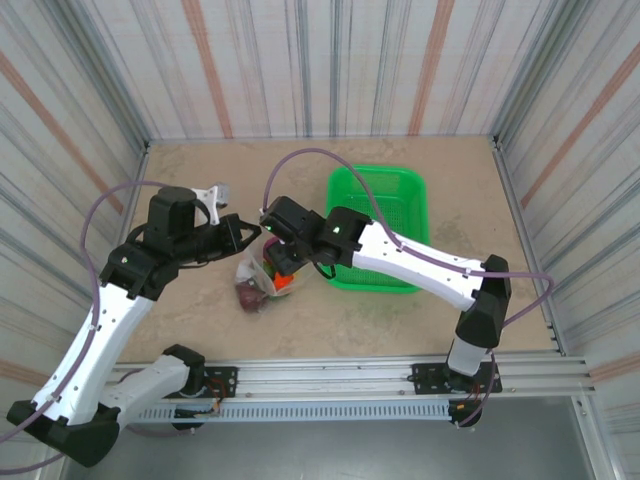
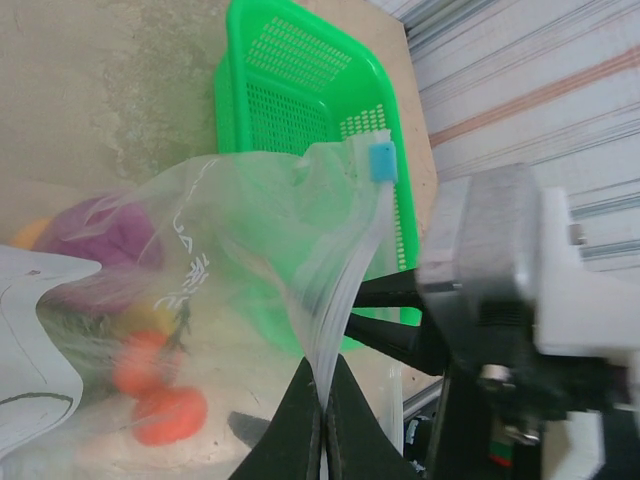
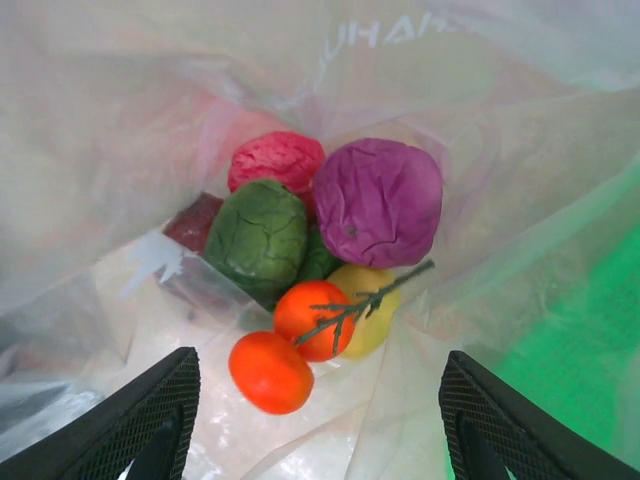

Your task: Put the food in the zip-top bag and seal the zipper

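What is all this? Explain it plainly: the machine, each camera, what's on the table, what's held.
Two robot arms stand at a table. One picture looks down from above; the other two come from cameras on each wrist. On the table are a green basket and a clear bag holding toy food. The left gripper pinches the bag's mouth edge, along from the blue slider. The right gripper is open at the bag's mouth, holding nothing.
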